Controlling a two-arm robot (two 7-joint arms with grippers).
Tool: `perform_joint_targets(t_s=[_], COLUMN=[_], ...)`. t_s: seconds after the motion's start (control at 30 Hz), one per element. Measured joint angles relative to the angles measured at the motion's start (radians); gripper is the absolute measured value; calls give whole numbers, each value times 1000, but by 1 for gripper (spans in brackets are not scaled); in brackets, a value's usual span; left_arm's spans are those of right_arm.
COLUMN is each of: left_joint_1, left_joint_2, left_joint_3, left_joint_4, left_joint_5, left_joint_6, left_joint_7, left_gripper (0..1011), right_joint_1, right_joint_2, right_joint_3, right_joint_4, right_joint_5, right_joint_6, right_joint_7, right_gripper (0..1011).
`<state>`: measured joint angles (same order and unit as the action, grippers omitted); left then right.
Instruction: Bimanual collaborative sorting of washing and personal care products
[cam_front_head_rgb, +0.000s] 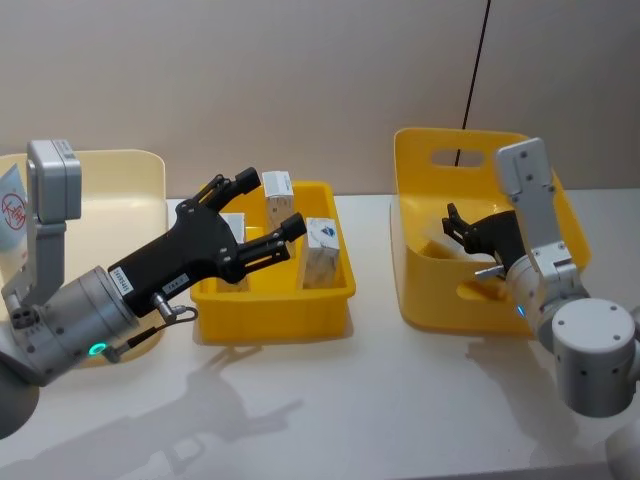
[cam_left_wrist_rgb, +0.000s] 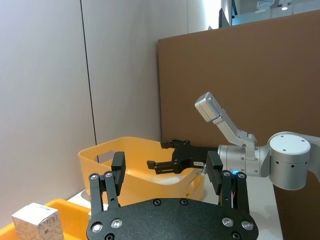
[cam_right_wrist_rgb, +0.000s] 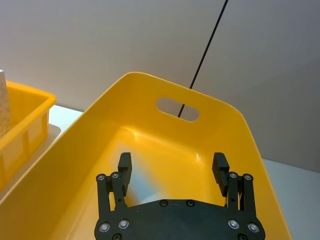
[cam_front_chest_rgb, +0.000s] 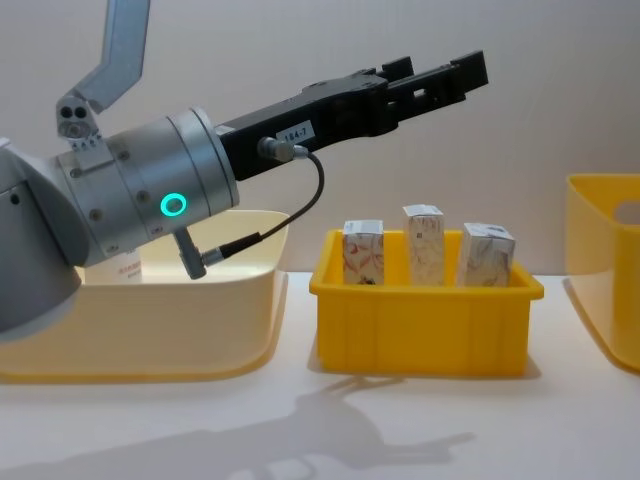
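Note:
Three white cartons with reddish marbling (cam_front_chest_rgb: 363, 252) (cam_front_chest_rgb: 423, 243) (cam_front_chest_rgb: 486, 254) stand upright in a small yellow tray (cam_front_chest_rgb: 425, 320). My left gripper (cam_front_head_rgb: 272, 203) hovers open and empty just above them; one carton (cam_left_wrist_rgb: 37, 220) shows below its fingers in the left wrist view. A pale tube with a red circled mark (cam_front_head_rgb: 10, 210) stands in the cream bin (cam_front_head_rgb: 120, 170) at far left. My right gripper (cam_front_head_rgb: 452, 225) is open inside the tall yellow bin (cam_front_head_rgb: 420, 150), over a pale object (cam_right_wrist_rgb: 145, 187) on the bin floor. Nothing sits between its fingers (cam_right_wrist_rgb: 125, 167).
The small tray sits in the middle of the white table (cam_front_head_rgb: 380, 400), between the cream bin on the left and the tall yellow bin on the right. A black cable (cam_front_head_rgb: 478, 60) runs down the wall behind the tall bin. A brown panel (cam_left_wrist_rgb: 250, 85) stands at the right side.

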<state>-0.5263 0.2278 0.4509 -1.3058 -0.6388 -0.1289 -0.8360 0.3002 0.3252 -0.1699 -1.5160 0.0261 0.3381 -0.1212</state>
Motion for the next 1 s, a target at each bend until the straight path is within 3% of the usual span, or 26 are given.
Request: perform_joint_targets(t_s=[0.7,1.0], left_joint_1=[0,0], left_joint_2=[0,0], left_joint_3=[0,0], left_joint_4=[0,0], left_joint_5=[0,0], left_joint_6=[0,0], left_joint_7=[0,0], left_gripper=[1003,1003], right_joint_1=[-1,-11], right_joint_2=[-4,-8], right_joint_3=[1,12], right_joint_4=[3,-6], right_joint_5=[-2,-2], right_joint_6=[-6,-89], right_joint_7=[1,3], right_gripper=[1001,1001])
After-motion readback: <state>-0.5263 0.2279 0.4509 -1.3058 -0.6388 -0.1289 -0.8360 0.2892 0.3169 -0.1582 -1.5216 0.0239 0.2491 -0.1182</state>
